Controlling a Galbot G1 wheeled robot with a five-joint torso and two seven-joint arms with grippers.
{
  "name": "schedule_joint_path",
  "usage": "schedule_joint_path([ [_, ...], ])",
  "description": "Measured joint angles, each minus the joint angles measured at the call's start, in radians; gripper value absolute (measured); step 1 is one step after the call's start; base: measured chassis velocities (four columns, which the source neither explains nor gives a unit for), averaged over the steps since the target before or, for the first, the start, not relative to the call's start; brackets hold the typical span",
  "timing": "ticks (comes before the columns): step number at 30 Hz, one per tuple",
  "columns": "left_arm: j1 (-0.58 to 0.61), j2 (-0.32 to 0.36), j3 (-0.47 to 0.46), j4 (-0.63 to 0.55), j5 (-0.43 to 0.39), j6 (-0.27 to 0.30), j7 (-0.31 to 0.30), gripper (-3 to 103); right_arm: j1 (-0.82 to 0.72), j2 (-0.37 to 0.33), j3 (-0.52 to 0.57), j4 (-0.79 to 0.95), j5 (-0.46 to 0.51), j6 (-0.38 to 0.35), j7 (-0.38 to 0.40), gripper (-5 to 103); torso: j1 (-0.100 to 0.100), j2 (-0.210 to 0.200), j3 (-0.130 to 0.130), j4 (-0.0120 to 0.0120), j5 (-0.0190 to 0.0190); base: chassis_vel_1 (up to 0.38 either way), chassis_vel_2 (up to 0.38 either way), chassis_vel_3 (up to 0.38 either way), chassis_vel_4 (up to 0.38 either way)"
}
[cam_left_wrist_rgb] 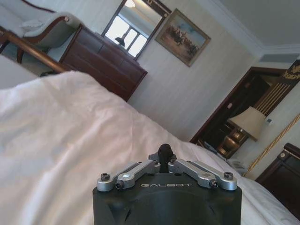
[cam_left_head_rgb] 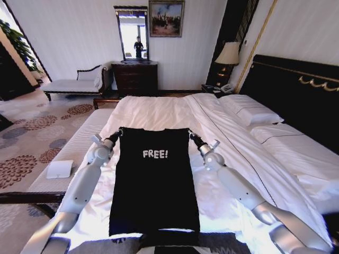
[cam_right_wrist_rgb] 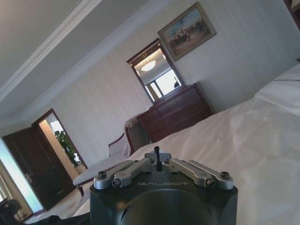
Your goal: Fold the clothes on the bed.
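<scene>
We see bright daylight glaring off the white bed [cam_left_head_rgb: 159,114]; the head view bows at its edges, and the wrist views look soft, perhaps slightly blurred.

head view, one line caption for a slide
Both grippers, left and right, at the top corners of a black FREE! T-shirt on a white bed.

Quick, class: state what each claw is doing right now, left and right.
Left claw: shut on the T-shirt, at its far left corner.
Right claw: shut on the T-shirt, at its far right corner.
</scene>
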Motion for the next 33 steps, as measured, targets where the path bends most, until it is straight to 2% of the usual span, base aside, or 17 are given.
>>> schedule_joint_path([
  [2,0.023,0.002,-0.006,-0.018,0.001,-0.001,0.001,2,-0.014,-0.004,0.0,0.012,-0.005,0.002,0.003,0,0.0,0.0,0.0,0.0,0.0001,0.0,0.0,0.0,0.0],
  [7,0.191,0.023,-0.062,-0.149,0.001,-0.007,-0.007,2,-0.146,-0.068,0.014,0.145,-0.031,0.003,0.06,0,-0.001,0.0,0.0,-0.0001,0.0003,0.0,0.0,0.0,0.0],
  [8,0.191,0.023,-0.062,-0.149,0.001,-0.007,-0.007,2,-0.146,-0.068,0.014,0.145,-0.031,0.003,0.06,0,-0.001,0.0,0.0,-0.0001,0.0003,0.0,0.0,0.0,0.0],
  [11,0.315,0.036,-0.103,-0.287,0.029,0.017,-0.044,2,-0.272,-0.117,0.047,0.285,-0.017,-0.006,0.133,0,-0.001,0.0,0.0,-0.0001,0.0006,0.0,0.0,0.0,0.0],
  [12,0.315,0.036,-0.103,-0.287,0.029,0.017,-0.044,2,-0.272,-0.117,0.047,0.285,-0.017,-0.006,0.133,0,-0.001,0.0,0.0,-0.0001,0.0006,0.0,0.0,0.0,0.0],
  [16,0.514,0.041,-0.17,-0.47,0.081,0.048,-0.062,2,-0.439,-0.181,0.101,0.451,-0.028,-0.009,0.205,0,-0.001,0.001,-0.001,-0.0003,0.0005,0.0,0.0,0.0,0.0],
  [17,0.514,0.041,-0.17,-0.47,0.081,0.048,-0.062,2,-0.439,-0.181,0.101,0.451,-0.028,-0.009,0.205,0,-0.001,0.001,-0.001,-0.0003,0.0005,0.0,0.0,0.0,0.0],
  [20,0.674,0.024,-0.216,-0.548,0.135,0.051,-0.058,2,-0.567,-0.21,0.14,0.528,-0.07,0.0,0.245,0,-0.001,0.001,-0.001,0.0002,0.0001,0.0,0.0,0.0,0.0],
  [22,0.764,0.01,-0.254,-0.585,0.163,0.051,-0.051,2,-0.677,-0.217,0.172,0.571,-0.108,0.007,0.267,0,-0.001,0.001,-0.001,0.0,0.0002,0.0,0.0,0.0,0.0],
  [23,0.764,0.01,-0.254,-0.585,0.163,0.051,-0.051,2,-0.677,-0.217,0.172,0.571,-0.108,0.007,0.267,0,-0.001,0.001,-0.001,0.0,0.0002,0.0,0.0,0.0,0.0],
  [27,0.902,-0.003,-0.319,-0.632,0.204,0.05,-0.046,2,-0.858,-0.215,0.232,0.626,-0.187,0.023,0.304,0,-0.001,0.001,-0.001,-0.0002,0.0003,0.0,0.0,0.0,0.0],
  [33,1.003,-0.016,-0.348,-0.661,0.258,0.049,-0.043,2,-0.999,-0.192,0.269,0.639,-0.25,0.055,0.326,0,0.0,0.001,0.0,-0.0003,0.0004,0.0,0.0,0.0,0.0],
])
